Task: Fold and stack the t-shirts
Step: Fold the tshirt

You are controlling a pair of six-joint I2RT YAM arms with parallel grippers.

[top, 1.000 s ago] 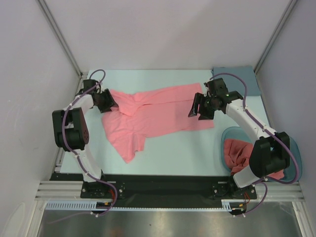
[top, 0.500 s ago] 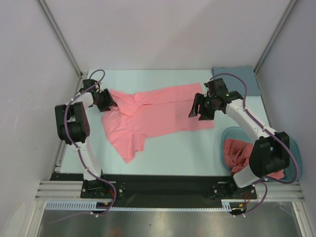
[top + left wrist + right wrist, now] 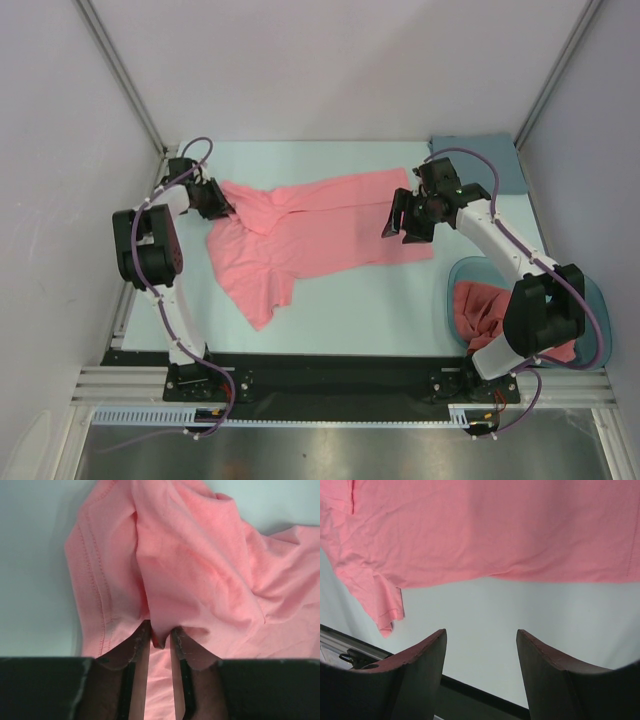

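A salmon-pink t-shirt lies spread and wrinkled across the middle of the pale table. My left gripper is at the shirt's far left corner, shut on a pinched fold of the fabric. My right gripper hovers over the shirt's right end, open and empty; in the right wrist view the shirt's hem lies beyond the fingertips over bare table. A second crumpled pink t-shirt sits in the teal tub at the right.
A grey-blue rectangular cloth lies at the far right corner. White walls and metal frame posts enclose the table on three sides. The black base rail runs along the near edge.
The left arm has shifted slightly toward the far left, its gripper now closed, pinching the shirt corner. The right arm and the shirt look unchanged.
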